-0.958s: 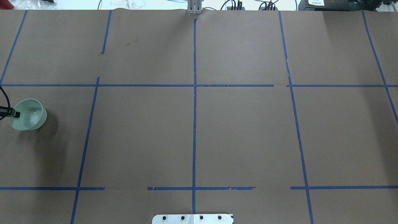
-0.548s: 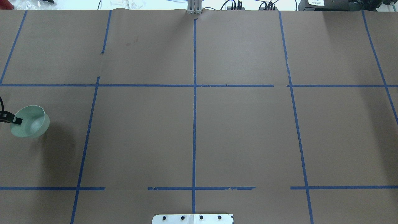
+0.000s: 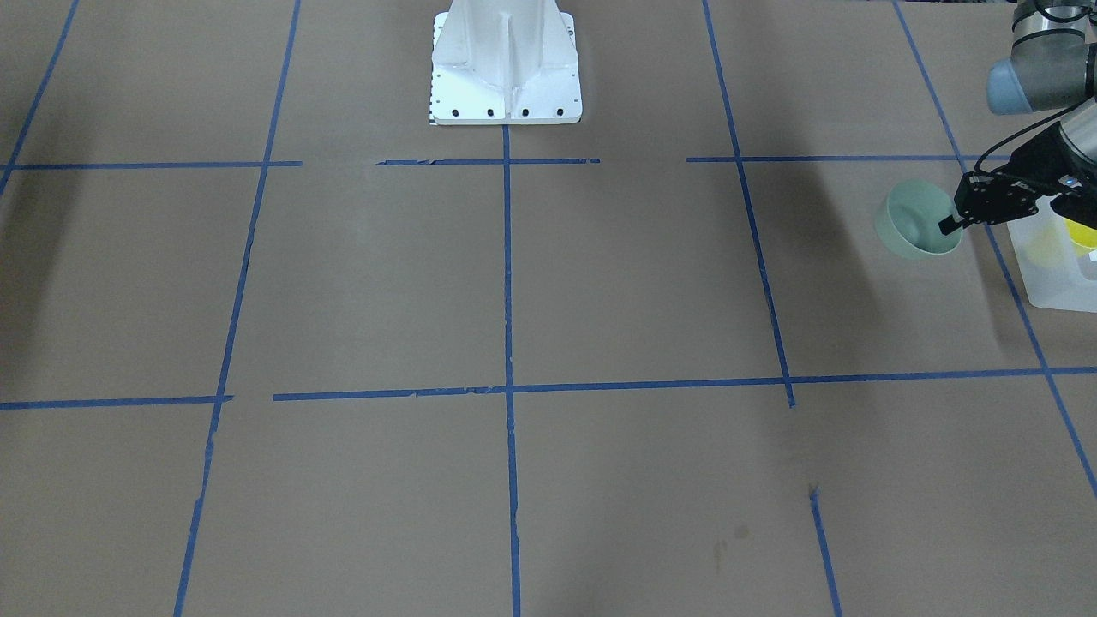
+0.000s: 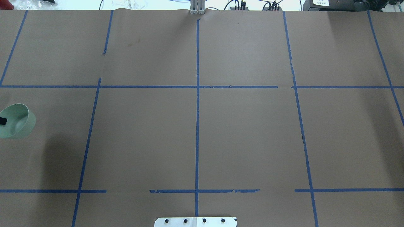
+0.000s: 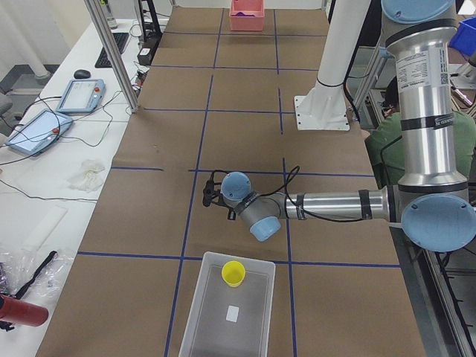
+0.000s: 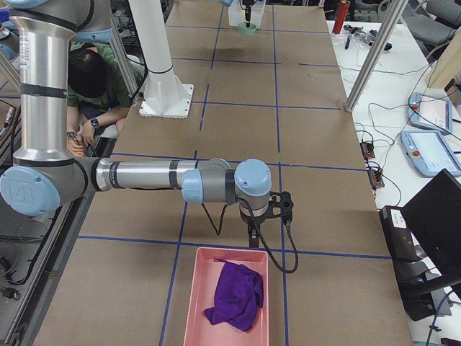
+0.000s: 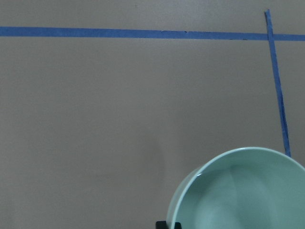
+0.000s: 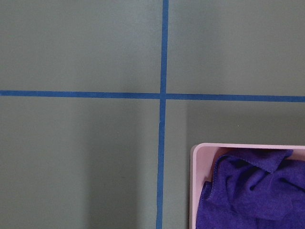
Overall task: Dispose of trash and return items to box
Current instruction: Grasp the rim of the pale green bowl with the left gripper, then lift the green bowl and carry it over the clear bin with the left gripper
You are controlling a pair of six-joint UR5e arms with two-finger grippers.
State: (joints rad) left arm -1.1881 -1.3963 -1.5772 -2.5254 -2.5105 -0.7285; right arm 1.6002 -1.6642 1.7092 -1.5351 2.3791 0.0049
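Standing here, I see the left end effector [image 3: 947, 225] pinched onto the rim of a green bowl [image 3: 915, 221], which it holds tilted above the desk [image 3: 514, 283]. The box [image 3: 1050, 283] sits just beside that end effector, on the side opposite the bowl. Its long side runs away from the end effector, and 1 yellow cup [image 5: 233, 273] is inside at the nearest end. The right end effector [image 6: 253, 232] hangs well apart by a pink tray [image 6: 216, 268] holding a purple cloth [image 6: 234, 297]; I can't tell its grip. I'd judge this the left arm's move.

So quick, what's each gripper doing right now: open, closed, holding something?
Left gripper: closed on the rim of the pale green bowl.
Right gripper: cannot tell.
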